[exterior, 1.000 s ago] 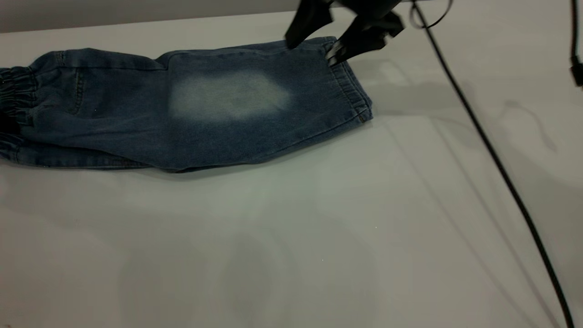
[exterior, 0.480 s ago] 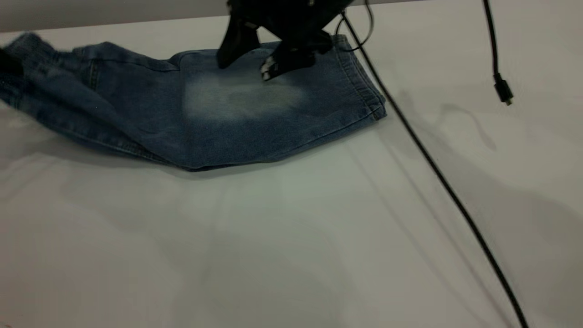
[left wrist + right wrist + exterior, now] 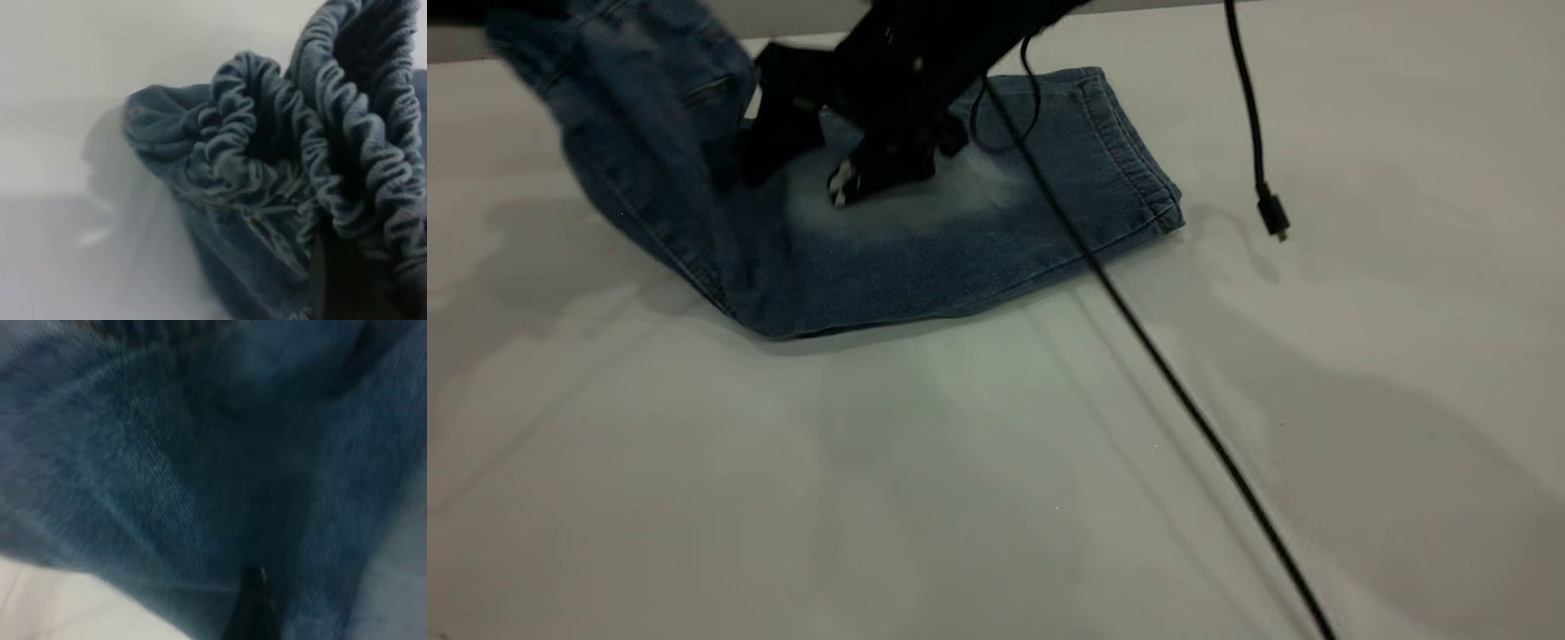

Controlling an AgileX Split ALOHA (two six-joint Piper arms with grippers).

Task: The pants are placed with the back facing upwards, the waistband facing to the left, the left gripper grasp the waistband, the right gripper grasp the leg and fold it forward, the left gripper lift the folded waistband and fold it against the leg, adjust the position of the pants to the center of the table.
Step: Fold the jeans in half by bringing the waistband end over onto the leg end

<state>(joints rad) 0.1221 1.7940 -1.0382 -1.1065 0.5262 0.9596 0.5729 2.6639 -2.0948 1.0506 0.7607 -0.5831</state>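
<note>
The right gripper's fingers stand apart, tips pressing down near the pale faded oval on the leg, pinning the denim rather than pinching it. From there the pants rise steeply toward the far left, where the waistband hangs bunched and ruched in the air. The left gripper itself sits out of sight above that corner; judging by the lifted cloth it is clamped on the waistband, though I cannot see its fingers. The hem end lies flat on the table. A loose black cable trails across the leg. My worry: the raised waistband coming over onto the right gripper and draping it, or that cable snagging and dragging the fold askew.
</note>
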